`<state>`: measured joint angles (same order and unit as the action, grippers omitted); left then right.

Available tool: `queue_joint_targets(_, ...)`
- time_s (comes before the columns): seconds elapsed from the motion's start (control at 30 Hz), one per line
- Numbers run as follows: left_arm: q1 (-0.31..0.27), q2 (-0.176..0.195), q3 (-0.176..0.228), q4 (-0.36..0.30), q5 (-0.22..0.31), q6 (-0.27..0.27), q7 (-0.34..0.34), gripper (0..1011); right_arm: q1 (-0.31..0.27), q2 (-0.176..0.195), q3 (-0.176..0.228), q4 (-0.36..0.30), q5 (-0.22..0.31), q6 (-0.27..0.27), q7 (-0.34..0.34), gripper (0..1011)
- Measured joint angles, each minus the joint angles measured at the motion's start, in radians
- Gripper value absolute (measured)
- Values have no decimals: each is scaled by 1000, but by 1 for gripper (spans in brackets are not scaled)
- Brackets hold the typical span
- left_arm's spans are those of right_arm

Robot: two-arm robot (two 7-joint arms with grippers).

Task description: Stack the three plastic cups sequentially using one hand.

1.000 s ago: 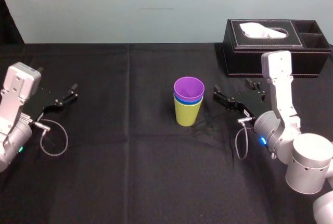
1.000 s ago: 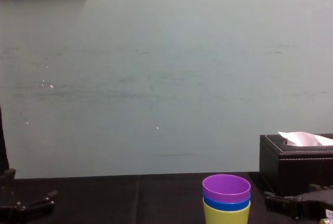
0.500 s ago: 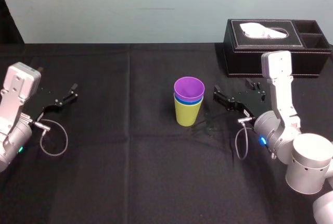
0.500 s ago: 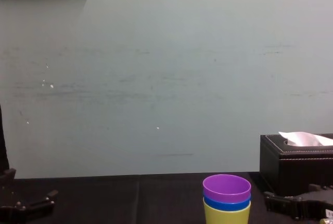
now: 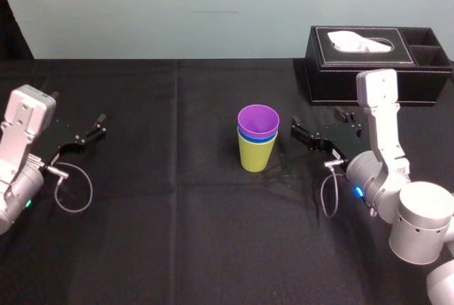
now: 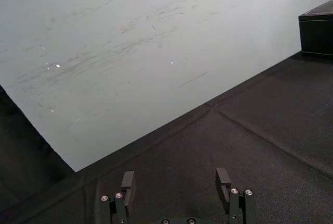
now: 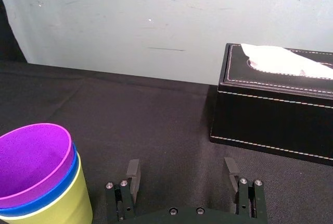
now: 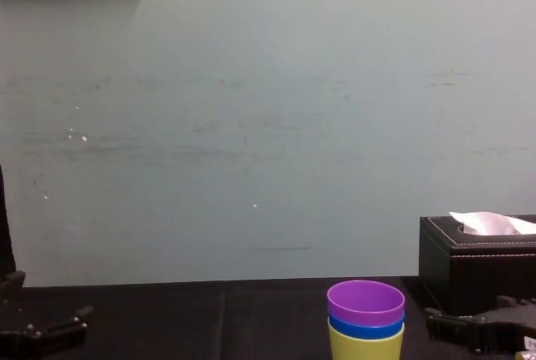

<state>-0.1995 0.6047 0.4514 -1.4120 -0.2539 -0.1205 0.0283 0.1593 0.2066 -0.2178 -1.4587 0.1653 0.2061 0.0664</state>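
Black table [image 5: 177, 234], nested cups [image 5: 256, 143], tissue box [image 5: 369, 67] behind; right gripper [image 7: 182, 169], left gripper [image 6: 175, 177], jaws spread, apparently empty.

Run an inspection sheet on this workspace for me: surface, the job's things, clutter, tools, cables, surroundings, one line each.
Surface: black cloth over the table, with fold lines showing.
Job's things: purple cup nested in the blue cup, which is nested in the yellow-green cup; one upright stack at mid-table.
Clutter: black tissue box at the far right, with a white tissue poking out.
Tools: right tool open, beside the stack, not touching it; left tool open, parked at the far left.
Cables: grey loop at the left arm and another at the right arm.
Surroundings: pale green wall.
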Motion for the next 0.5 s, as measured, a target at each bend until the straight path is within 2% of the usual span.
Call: queue_joint_targets(0.5, 0, 0, 0, 0, 0, 0, 0, 1011, 0, 0, 0, 0, 0, 0, 0, 1004)
